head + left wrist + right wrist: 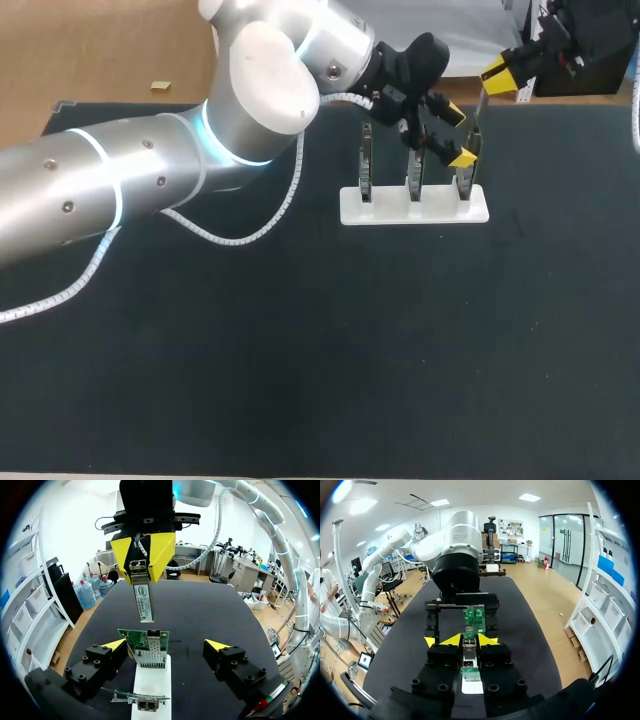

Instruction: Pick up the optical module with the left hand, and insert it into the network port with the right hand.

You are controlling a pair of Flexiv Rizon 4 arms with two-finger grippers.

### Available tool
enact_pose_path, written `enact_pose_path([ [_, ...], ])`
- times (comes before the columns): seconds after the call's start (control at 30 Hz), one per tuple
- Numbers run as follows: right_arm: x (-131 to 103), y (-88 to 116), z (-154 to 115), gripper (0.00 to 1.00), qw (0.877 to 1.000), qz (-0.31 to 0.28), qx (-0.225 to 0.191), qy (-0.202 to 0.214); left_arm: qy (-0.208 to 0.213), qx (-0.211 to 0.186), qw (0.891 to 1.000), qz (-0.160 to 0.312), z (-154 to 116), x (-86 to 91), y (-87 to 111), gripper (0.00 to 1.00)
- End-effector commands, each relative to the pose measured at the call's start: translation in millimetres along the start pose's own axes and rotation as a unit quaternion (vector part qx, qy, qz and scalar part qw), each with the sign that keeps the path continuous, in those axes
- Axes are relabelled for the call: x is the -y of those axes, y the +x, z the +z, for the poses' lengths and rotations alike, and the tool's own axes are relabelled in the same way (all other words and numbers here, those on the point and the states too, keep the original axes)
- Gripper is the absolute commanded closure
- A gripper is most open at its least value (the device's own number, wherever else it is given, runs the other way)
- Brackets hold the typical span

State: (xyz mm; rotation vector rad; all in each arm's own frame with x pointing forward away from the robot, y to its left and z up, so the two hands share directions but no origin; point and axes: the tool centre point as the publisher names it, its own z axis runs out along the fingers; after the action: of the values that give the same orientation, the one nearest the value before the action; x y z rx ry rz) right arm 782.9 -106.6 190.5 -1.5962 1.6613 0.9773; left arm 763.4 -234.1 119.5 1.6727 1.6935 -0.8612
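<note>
Right jaws are closed narrow on the single optical module, gripping its upper end between yellow fingertips so that it hangs lengthwise downward. Left jaws stand wide apart and hold nothing.

One dark surface carries everything. Two arms work over it. The big silver left arm comes in from the left and stretches across to the far right part of the surface. Only the black end of the right arm shows, at the far right corner.

One white stand lies on the far half of the surface, right of the middle. Three network cards stand upright in it in a row: a left card, a middle card and a right card. In the left wrist view the right card is a green board with a metal port cage on it.

Left fingertips sit on either side of the right card, one on its far side and one on its near side, both apart from it. The module hangs over the right end of the stand. Its lower end is just above the right card's top edge and not in the port.
</note>
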Motion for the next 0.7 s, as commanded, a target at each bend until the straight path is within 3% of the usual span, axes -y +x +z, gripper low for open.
enact_pose_path([
  [0.03,0.9,-0.2,2.8,1.00,1.000,-0.001,-0.002,0.001,0.002,-0.003,1.000,-0.001,0.7,-2.1,-1.4,0.00],
  [0.7,-1.0,5.7,7.3,1.00,1.000,0.002,-0.010,0.000,0.002,-0.003,1.000,-0.001,0.7,-2.1,-1.4,0.00],
])
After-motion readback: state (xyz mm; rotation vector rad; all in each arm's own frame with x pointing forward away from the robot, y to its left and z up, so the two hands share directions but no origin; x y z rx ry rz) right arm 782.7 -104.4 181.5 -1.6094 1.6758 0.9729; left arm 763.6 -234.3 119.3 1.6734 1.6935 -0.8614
